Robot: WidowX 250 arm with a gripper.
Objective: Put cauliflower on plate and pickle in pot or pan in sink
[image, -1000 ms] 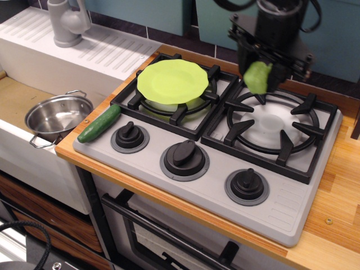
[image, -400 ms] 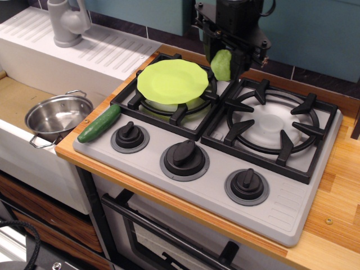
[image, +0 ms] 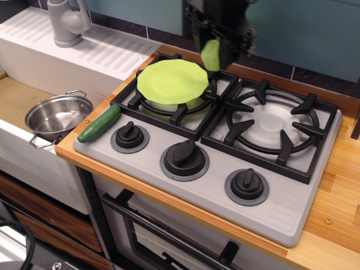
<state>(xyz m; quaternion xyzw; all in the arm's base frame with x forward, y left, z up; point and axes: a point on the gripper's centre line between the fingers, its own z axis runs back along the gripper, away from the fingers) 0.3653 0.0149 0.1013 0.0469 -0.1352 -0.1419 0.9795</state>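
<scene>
My black gripper (image: 215,49) is shut on the pale-green cauliflower (image: 211,55) and holds it in the air just past the far right rim of the lime-green plate (image: 171,81), which lies on the left burner. The dark green pickle (image: 99,123) lies on the stove's front left corner, next to the sink. The shiny steel pot (image: 58,115) with wire handles stands in the tan sink (image: 17,98) at the left.
The grey stove (image: 281,191) has three black knobs along the front and a bare right burner (image: 272,124). A grey tap (image: 66,21) stands on the ribbed white drainboard (image: 107,50) at the back left. Wooden counter runs along the right.
My gripper has carried the cauliflower leftward from above the right burner to the far right edge of the plate. The pickle, pot and plate have not moved.
</scene>
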